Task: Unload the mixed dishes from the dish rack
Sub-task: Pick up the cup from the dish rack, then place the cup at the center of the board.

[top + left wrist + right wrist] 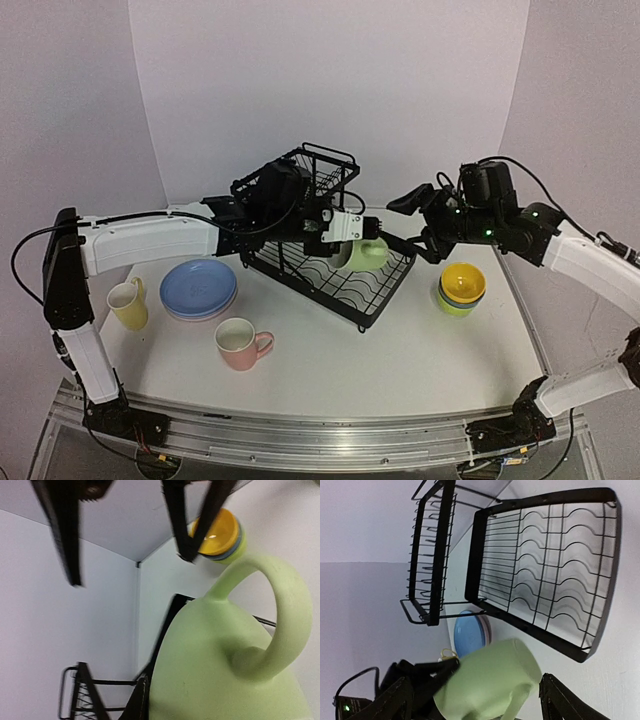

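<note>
L arm is stretched in from the left across the dish rack [372, 318]. The left gripper [347, 238] is clamped on the pale-green mug [365, 255], taken at its mouth end. Mug is held on its side over the right part of the lower tray [555, 565]. From the top view it can't be told whether it clears the wires. In the R wrist view it is seen nearer the cam than the tray. Its handle [285, 625] fills much of the L wrist view.

The right gripper [410, 225] is placed just beside the mug on its right side. Jaws are spread wide, w/ the mug just beyond the fingertips [560, 700]; no contact is seen.

Upper basket [318, 170] is seen at the rack's rear left.

Elsewhere on the surface [400, 380]:
- blue plate [198, 285] is stacked on pink plate [488, 630], left of rack
- yellow mug [127, 303] is set upright, left of plates
- pink mug [240, 343] is set upright, nearer the arm bases
- bowl stack [461, 290] is set right of rack, yellow on top, blue then green under it
</note>
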Action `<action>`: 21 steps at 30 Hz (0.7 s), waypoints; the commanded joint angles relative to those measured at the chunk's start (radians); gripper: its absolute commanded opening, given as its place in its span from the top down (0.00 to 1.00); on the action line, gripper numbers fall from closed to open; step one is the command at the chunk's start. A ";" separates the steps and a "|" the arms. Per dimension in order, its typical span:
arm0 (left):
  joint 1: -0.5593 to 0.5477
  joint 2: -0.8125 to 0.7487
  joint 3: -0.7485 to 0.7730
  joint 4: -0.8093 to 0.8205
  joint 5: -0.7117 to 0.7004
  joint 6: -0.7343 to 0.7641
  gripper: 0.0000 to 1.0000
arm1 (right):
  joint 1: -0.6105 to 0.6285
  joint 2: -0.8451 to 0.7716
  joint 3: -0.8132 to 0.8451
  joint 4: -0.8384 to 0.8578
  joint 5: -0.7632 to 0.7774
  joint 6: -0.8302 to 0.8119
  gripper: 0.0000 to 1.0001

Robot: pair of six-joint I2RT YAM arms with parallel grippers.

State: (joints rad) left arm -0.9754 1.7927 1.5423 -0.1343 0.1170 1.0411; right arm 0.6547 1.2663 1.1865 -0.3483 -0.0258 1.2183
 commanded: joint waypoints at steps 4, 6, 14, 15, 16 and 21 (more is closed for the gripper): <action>-0.130 -0.025 0.160 -0.607 0.116 -0.237 1.00 | -0.017 -0.106 0.069 -0.274 0.231 -0.283 0.11; -0.156 0.027 0.210 -0.739 0.109 -0.287 1.00 | -0.018 -0.098 0.094 -0.333 0.250 -0.344 0.10; -0.178 0.193 0.292 -0.886 0.012 -0.391 1.00 | -0.017 -0.068 0.125 -0.456 0.326 -0.477 0.07; -0.183 0.207 0.292 -0.874 -0.019 -0.393 1.00 | -0.018 -0.072 0.117 -0.457 0.338 -0.482 0.07; -0.187 0.222 0.292 -0.865 -0.051 -0.394 1.00 | -0.018 -0.077 0.110 -0.459 0.350 -0.486 0.07; -0.200 0.255 0.254 -0.817 -0.196 -0.391 1.00 | -0.017 -0.098 0.081 -0.460 0.379 -0.497 0.07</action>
State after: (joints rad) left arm -1.1638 2.0613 1.7915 -0.9911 0.0465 0.6798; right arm 0.6373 1.1924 1.2836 -0.7813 0.2949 0.7620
